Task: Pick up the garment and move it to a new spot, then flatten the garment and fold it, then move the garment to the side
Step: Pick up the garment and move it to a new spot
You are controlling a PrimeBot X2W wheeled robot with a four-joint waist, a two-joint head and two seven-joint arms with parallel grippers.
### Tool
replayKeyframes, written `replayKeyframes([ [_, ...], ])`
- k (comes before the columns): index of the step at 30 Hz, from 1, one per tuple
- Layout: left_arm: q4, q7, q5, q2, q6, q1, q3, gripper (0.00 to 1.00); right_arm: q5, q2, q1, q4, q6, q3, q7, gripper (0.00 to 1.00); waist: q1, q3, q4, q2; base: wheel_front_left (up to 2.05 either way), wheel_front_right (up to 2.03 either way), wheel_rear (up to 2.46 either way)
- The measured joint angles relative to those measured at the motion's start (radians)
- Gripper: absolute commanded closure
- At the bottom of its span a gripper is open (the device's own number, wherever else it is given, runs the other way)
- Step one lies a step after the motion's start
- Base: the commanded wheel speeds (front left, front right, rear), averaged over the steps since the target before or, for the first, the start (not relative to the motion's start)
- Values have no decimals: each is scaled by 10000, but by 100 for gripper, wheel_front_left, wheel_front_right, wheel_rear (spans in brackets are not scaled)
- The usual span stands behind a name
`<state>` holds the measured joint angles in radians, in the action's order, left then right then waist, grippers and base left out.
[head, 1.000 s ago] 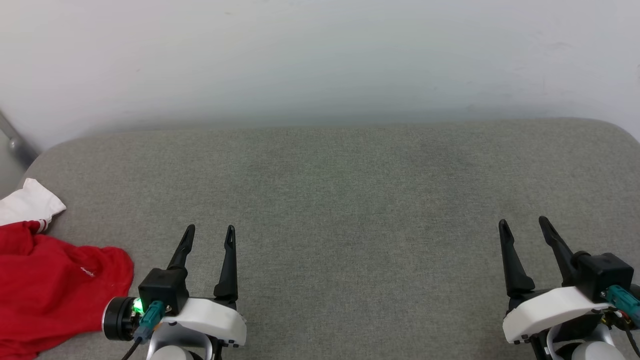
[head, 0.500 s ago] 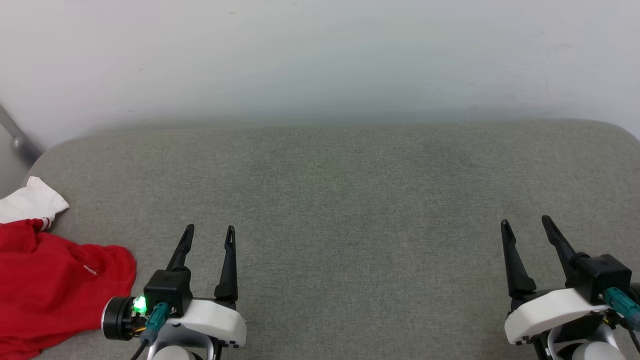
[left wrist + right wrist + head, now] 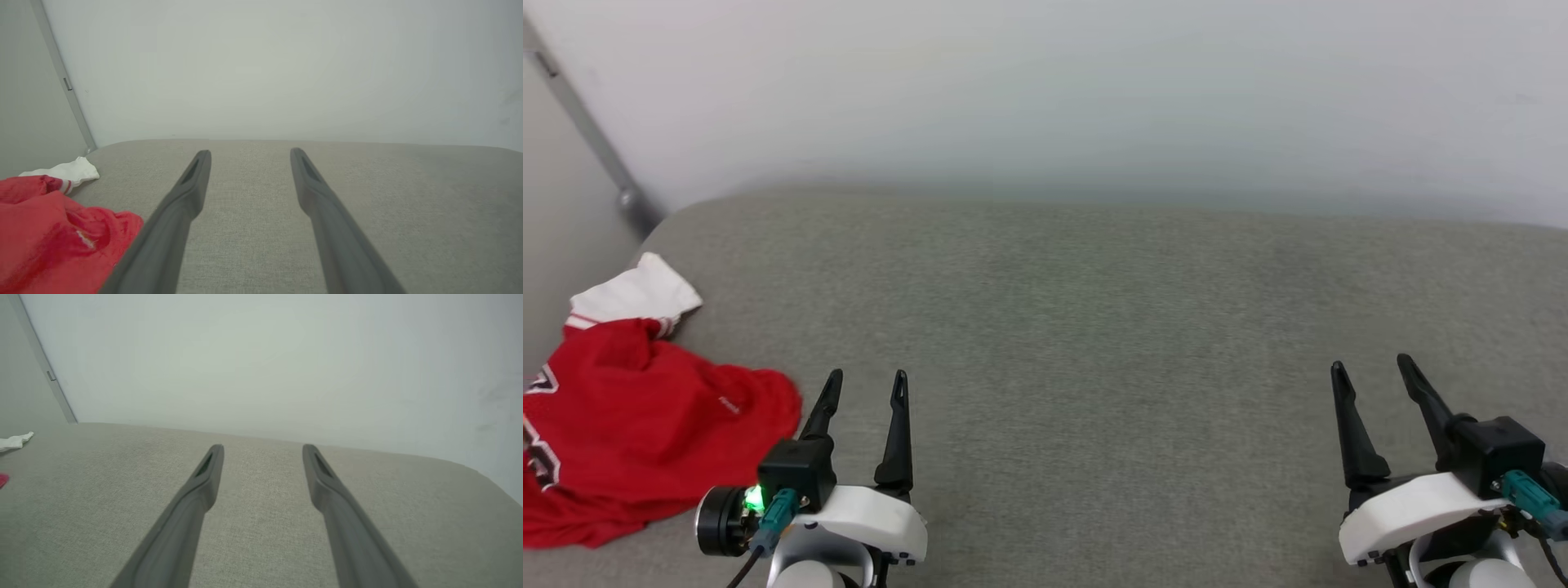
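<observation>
The garment (image 3: pixel 645 433) lies in a crumpled heap at the left end of a grey upholstered surface (image 3: pixel 1094 327), close to the corner where a pale wall (image 3: pixel 1045 90) meets a side panel (image 3: pixel 556 204) edged by a slanted metal strip (image 3: pixel 592 135). Most of the heap is red. One white sleeve (image 3: pixel 637 296) with red-white striped trim sticks out at its far side, pointing toward the wall, and bits of black, white-outlined lettering (image 3: pixel 539 461) show at the left edge of the head view.

The left gripper (image 3: pixel 867 376) is held low over the surface just to the right of the heap, its two dark fingers spread apart and pointing toward the wall — grey fabric shows between them. The red cloth's nearest fold lies just beside the outer finger (image 3: pixel 175 212); whether they touch cannot be told. A green light (image 3: pixel 754 498) glows on the wrist behind that gripper.

The right gripper (image 3: pixel 1372 364) sits well apart from the garment, over the right part of the surface, its fingers likewise spread wide with bare grey fabric between them. In the right wrist view the sleeve's white tip and a sliver of red show far off at the left edge, while the surface's rounded right end curves away at the right — the wall rising plain behind it
</observation>
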<state>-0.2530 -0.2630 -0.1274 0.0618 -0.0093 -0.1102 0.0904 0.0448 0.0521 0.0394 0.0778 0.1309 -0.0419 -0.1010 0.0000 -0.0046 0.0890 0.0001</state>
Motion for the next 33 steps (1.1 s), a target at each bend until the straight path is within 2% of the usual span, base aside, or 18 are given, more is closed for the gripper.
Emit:
replayKeyframes([
  [21,-247,0,-316,169,17,56,-717,0,36,-8,171,180,0,995,-69,0,0,-41,3211,0,0,0,0],
  [26,-267,0,-357,207,17,162,-894,0,-186,-10,217,184,2,1227,10,0,0,-33,3611,0,0,0,0],
  [33,-261,0,-349,213,21,130,-995,0,-199,-10,274,113,0,1300,130,0,0,39,3682,0,0,0,0],
])
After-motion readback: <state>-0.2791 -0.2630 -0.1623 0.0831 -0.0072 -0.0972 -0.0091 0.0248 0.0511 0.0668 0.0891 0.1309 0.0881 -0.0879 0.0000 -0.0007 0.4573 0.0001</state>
